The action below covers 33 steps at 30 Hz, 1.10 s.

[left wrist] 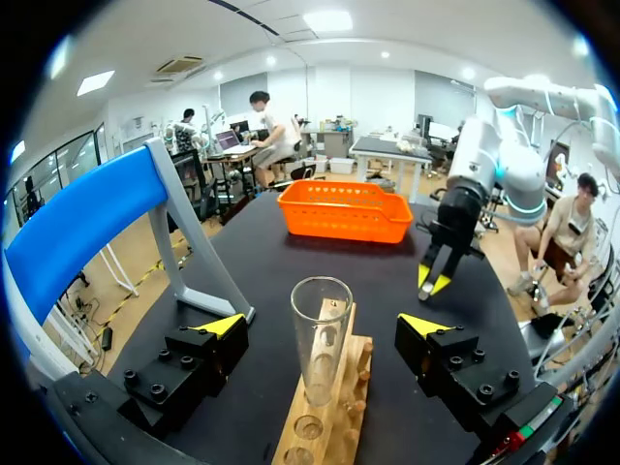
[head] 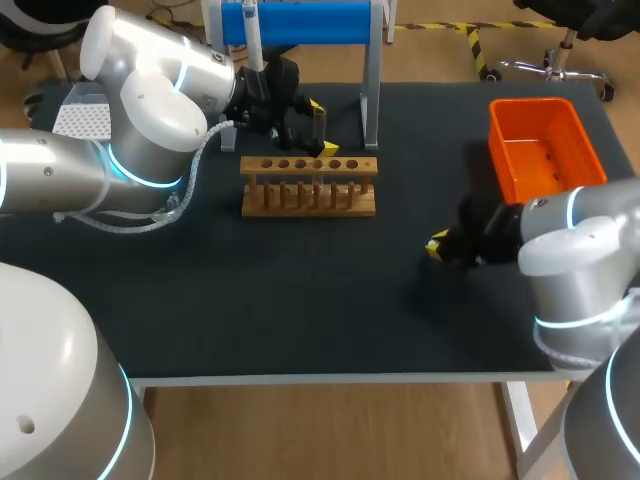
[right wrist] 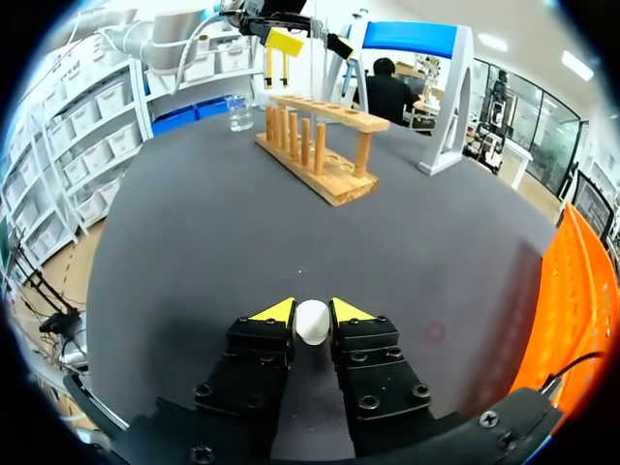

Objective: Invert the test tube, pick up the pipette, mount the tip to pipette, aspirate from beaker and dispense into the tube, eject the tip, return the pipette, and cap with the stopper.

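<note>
The left gripper hangs over the middle of the wooden rack with its two yellow-tipped fingers spread wide. The test tube stands between them, touched by neither. The tube is upright in one of the rack's middle holes, its open mouth facing up and its glass clear. In the head view this gripper sits just behind the rack, near the foot of the blue stand. The stand rises at the back edge of the dark tabletop, and the pipette hangs from its bar. The right gripper is clenched on the stopper — a small white rounded plug pinched between the yellow tips from both sides. The gripper is low over the tabletop; whether the plug rests on the surface or is just clear of it cannot be told. In the head view that gripper lies well to the right of the rack and near the front corner of the orange basket, which sits at the table's right edge. From the right wrist the rack is seen well ahead of the gripper, lying slantwise, with its row of pegs and holes in plain sight. The beaker — small and clear — stands just past the rack's far end. The left arm's yellow fingers show above the rack. From the left wrist the basket lies beyond the rack, and the right arm comes down beside it with its gripper pointing at the tabletop.
</note>
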Each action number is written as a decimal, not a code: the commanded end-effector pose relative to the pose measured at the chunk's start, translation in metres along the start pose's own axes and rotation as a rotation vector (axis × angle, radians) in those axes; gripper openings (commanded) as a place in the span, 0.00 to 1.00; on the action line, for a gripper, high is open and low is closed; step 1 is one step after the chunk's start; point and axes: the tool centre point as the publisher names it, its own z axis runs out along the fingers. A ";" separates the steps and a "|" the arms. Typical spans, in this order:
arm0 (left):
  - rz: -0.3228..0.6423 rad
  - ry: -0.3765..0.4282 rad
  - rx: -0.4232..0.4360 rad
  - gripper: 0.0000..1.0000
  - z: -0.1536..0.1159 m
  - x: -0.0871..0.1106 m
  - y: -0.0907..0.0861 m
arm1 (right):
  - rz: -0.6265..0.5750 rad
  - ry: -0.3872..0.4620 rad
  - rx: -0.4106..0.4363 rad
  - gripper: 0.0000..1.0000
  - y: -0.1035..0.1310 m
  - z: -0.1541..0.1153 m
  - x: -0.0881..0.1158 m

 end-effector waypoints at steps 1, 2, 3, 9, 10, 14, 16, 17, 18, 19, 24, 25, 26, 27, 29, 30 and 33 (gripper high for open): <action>-0.001 0.003 -0.002 1.00 0.000 -0.001 0.000 | -0.003 0.011 -0.006 0.00 0.007 -0.010 -0.002; -0.001 0.003 -0.002 1.00 0.000 -0.001 0.000 | -0.007 0.017 -0.010 0.00 0.011 -0.013 -0.003; -0.001 0.003 -0.002 1.00 0.000 -0.001 0.000 | -0.010 0.022 -0.013 0.00 0.014 -0.017 -0.003; -0.001 0.003 -0.002 1.00 0.000 -0.001 0.000 | -0.034 0.074 -0.044 0.00 0.046 -0.039 -0.009; -0.001 0.003 -0.002 1.00 0.000 -0.001 0.000 | -0.042 0.085 -0.052 0.00 0.053 -0.044 -0.010; -0.001 0.003 -0.002 1.00 0.000 -0.001 0.000 | -0.101 0.113 -0.070 0.00 0.082 -0.065 -0.012; -0.001 0.003 -0.002 1.00 0.000 -0.001 0.000 | -0.113 0.128 -0.085 0.00 0.098 -0.076 -0.013; -0.001 0.003 -0.002 1.00 0.000 -0.001 0.000 | -0.126 0.138 -0.085 0.00 0.106 -0.080 -0.014; -0.001 0.003 -0.002 1.00 0.000 -0.001 0.000 | -0.143 0.143 -0.083 0.00 0.113 -0.084 -0.013; -0.001 0.003 -0.002 1.00 0.000 -0.001 0.000 | -0.156 0.152 -0.088 0.00 0.121 -0.089 -0.012; -0.001 0.003 -0.002 1.00 0.000 -0.001 0.000 | -0.213 0.211 -0.082 0.00 0.154 -0.104 -0.005; -0.001 0.003 -0.002 1.00 0.000 -0.001 0.000 | -0.215 0.222 -0.084 0.00 0.160 -0.107 -0.003; -0.001 0.003 -0.002 1.00 0.000 -0.001 0.000 | -0.212 0.236 -0.080 0.00 0.165 -0.110 -0.001; -0.001 0.003 -0.002 1.00 0.000 -0.001 0.000 | -0.212 0.236 -0.080 0.00 0.165 -0.110 -0.001; -0.001 0.003 -0.002 1.00 0.000 -0.001 0.000 | -0.212 0.236 -0.080 0.00 0.165 -0.110 -0.001; -0.001 0.003 -0.002 1.00 0.000 -0.001 0.000 | -0.212 0.236 -0.080 0.00 0.165 -0.110 -0.001; -0.001 0.003 -0.002 1.00 0.000 -0.001 0.000 | -0.212 0.236 -0.080 0.00 0.165 -0.110 -0.001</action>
